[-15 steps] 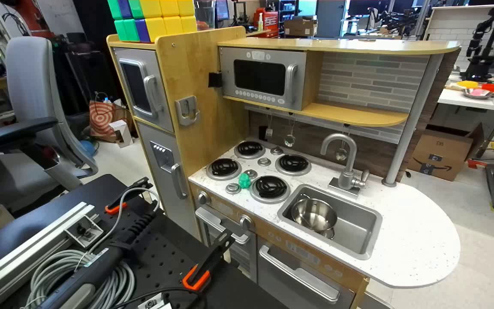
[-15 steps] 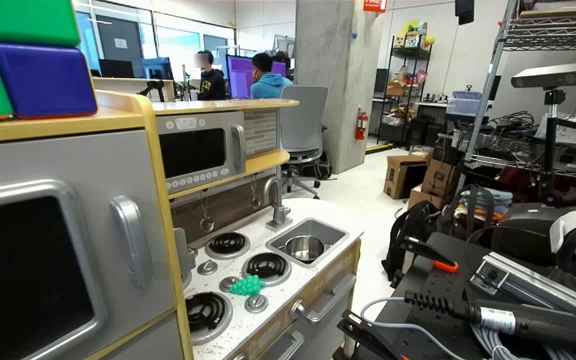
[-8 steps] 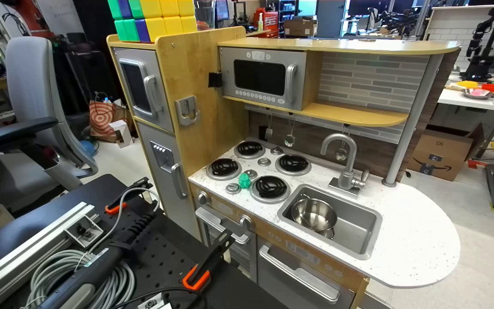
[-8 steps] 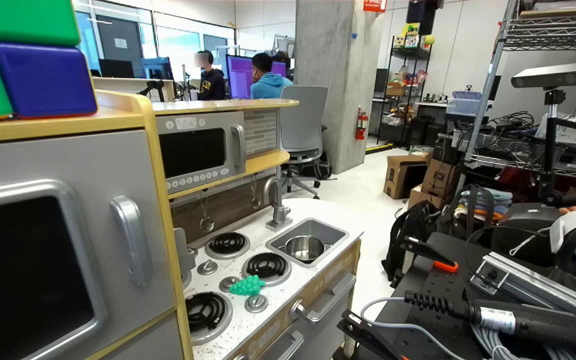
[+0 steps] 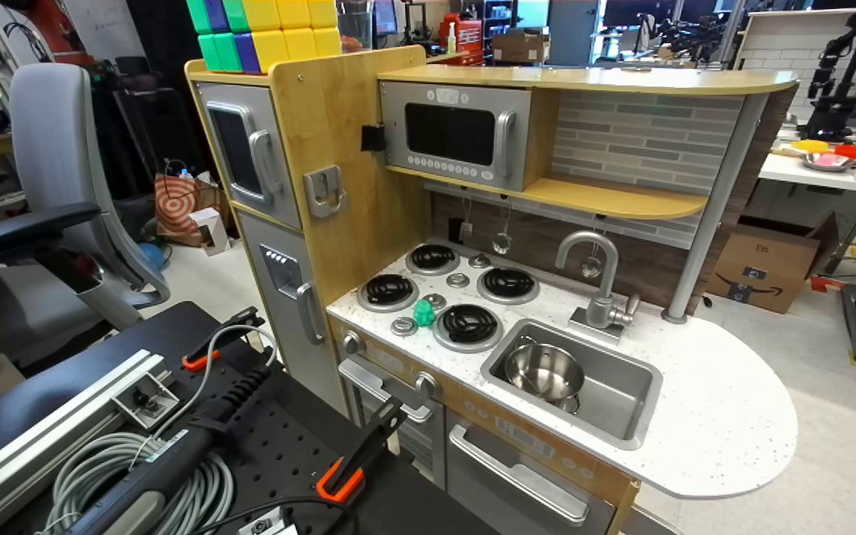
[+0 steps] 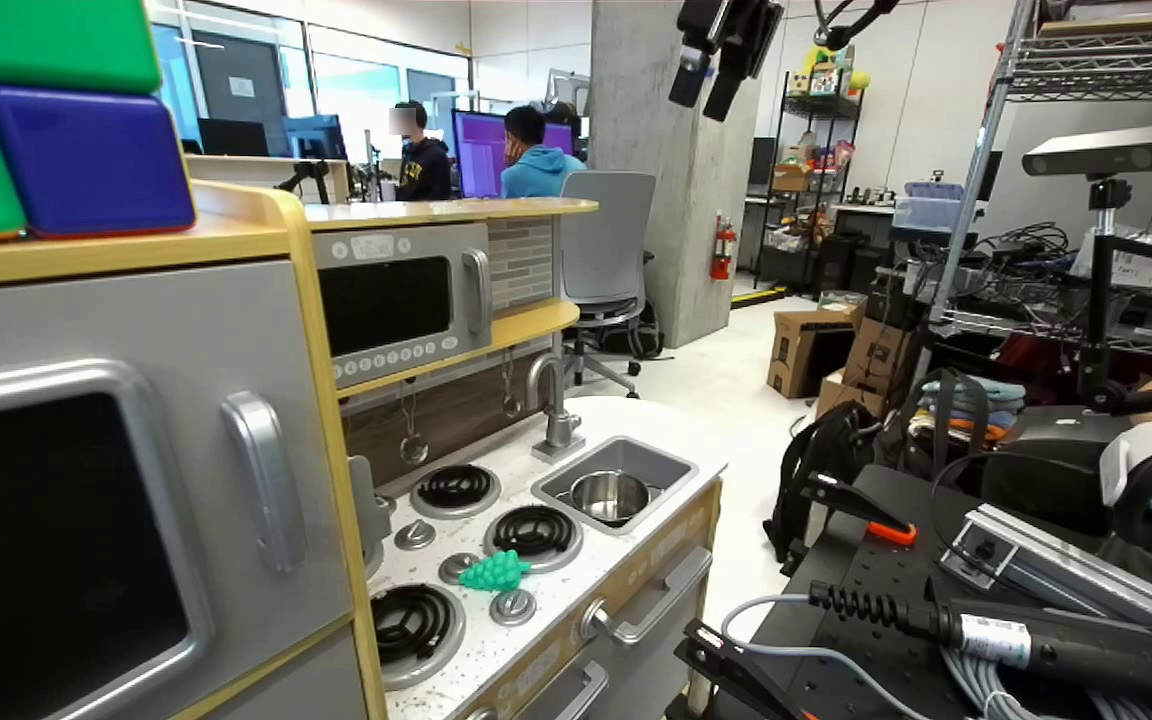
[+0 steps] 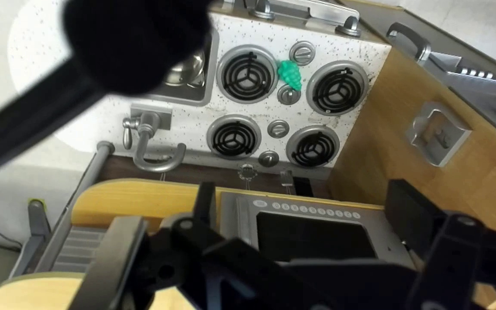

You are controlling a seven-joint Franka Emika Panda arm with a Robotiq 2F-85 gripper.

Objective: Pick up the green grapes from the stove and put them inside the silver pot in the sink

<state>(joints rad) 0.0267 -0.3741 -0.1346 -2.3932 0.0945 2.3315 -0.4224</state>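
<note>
Gripper (image 6: 704,92) shows only in an exterior view and wrist view: fingers (image 7: 409,211) spread, gap between them, well above sink level. Silver pot (image 5: 545,371) whole in an exterior view, in the sink (image 5: 617,405) at its stove end; wrist view catches part, a blurred black shape (image 7: 131,43) hiding the rest.

Writing: digits along the microwave (image 7: 312,232), upside down in wrist view. Cardboard box (image 5: 759,271), floor beyond the sink: curved-arrow logo. Bag (image 5: 175,208), well apart from the sink: red-and-white bullseye. Red sign (image 6: 748,10), far behind the sink: white letters cut by the frame edge. Dark hoodie (image 6: 426,170), also far behind the sink: yellow lettering, too small to read.

Green grapes (image 7: 289,74) on the stove (image 7: 265,111), just past the burner (image 7: 248,79) beside the sink; tip overlaps a knob (image 7: 289,97), can't tell if touching. Bright, bumpy bunch, tapered in wrist view; the grapes (image 5: 423,313) look like a rounder lump in an exterior view.
</note>
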